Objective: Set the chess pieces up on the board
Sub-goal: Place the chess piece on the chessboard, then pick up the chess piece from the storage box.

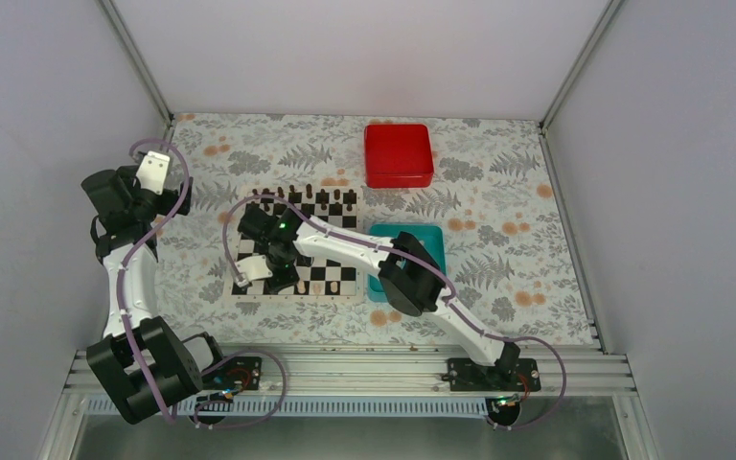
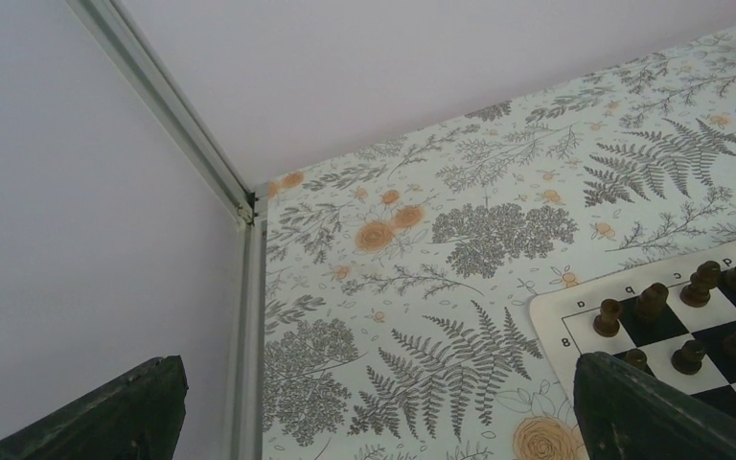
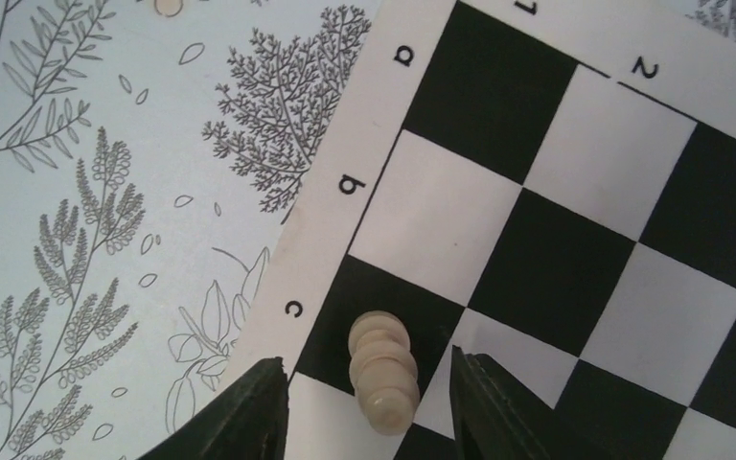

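The black-and-white board point(image 1: 297, 295) lies mid-table. In the right wrist view a pale cream chess piece point(image 3: 383, 374) stands upright on the black square beside the letter c at the edge of the board point(image 3: 575, 259). My right gripper point(image 3: 366, 362) is open around it, with a gap showing on each side of the piece. From above, that gripper point(image 1: 270, 276) hovers over the board's near left corner. My left gripper point(image 2: 374, 369) is open and holds nothing. It hangs over the patterned table left of the board's far corner point(image 2: 575, 316).
Dark brown chessmen point(image 1: 321, 198) fill the board's far rows, also seen close by the left fingers point(image 2: 700, 283). A teal tray point(image 1: 412, 240) sits right of the board, partly under my right arm. A red box point(image 1: 398, 154) lies behind. The enclosure wall post point(image 2: 249, 287) stands left.
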{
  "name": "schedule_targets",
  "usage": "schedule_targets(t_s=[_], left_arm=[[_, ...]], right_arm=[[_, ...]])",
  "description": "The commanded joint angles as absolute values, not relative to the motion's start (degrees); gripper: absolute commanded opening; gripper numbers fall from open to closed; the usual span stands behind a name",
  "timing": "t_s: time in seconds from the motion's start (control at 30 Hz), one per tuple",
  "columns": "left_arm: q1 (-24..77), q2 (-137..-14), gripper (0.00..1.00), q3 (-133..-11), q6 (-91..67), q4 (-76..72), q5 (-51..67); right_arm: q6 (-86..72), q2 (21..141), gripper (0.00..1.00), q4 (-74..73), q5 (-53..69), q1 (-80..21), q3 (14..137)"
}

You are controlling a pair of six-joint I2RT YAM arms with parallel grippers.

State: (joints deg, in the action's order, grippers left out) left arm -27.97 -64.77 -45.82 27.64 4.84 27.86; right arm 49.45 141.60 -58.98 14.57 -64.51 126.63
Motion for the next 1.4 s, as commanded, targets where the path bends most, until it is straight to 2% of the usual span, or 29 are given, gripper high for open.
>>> schedule_targets(t_s=[0.0, 0.2, 0.37, 0.5, 0.53, 0.6, 0.63, 0.77, 0.9, 1.1, 1.37], left_arm=[[-28.39, -64.95, 1.0, -46.17, 27.51, 3.65, 29.95], [-28.13, -65.21, 1.0, -51.56, 26.81, 6.46, 32.05], [-22.91, -69.58, 1.0, -67.69, 27.51, 16.31, 31.79], [-5.82, -75.61, 1.0, -80.84, 32.26, 25.9, 18.7], [-0.28, -77.85, 1.0, -83.45, 33.7, 28.82, 15.27], [10.98, -82.4, 1.0, -88.24, 36.18, 33.85, 8.05], [18.24, -84.81, 1.0, -89.93, 37.48, 35.99, 4.74], [34.36, -93.66, 1.0, -93.84, 41.12, 41.1, -3.85], [43.09, -101.71, 1.0, -97.13, 42.17, 43.51, -5.51], [48.53, -110.56, 0.96, -104.01, 41.95, 48.12, -0.47], [52.82, -118.37, 0.93, -105.65, 41.75, 49.17, -0.33]], right_arm=[[48.94, 138.21, 0.48, -56.09, 15.7, -64.42, 126.08], [47.03, 130.88, 0.58, -55.95, 16.34, -61.83, 126.05], [45.93, 115.86, 0.65, -55.94, 16.36, -54.92, 118.62], [44.34, 101.17, 0.72, -54.17, 14.87, -43.51, 106.13], [44.04, 99.05, 0.76, -53.2, 14.98, -39.92, 101.99], [43.61, 91.01, 0.98, -50.16, 14.79, -32.52, 92.57], [43.56, 88.47, 1.0, -48.67, 15.08, -27.15, 88.52], [44.12, 80.51, 1.0, -44.02, 18.3, -12.4, 76.11], [43.8, 76.59, 1.0, -39.35, 21.51, -3.36, 66.62], [42.78, 76.96, 1.0, -34.26, 22.24, 2.04, 58.54], [40.87, 83.09, 1.0, -30.12, 23.57, 7.41, 55.48]])
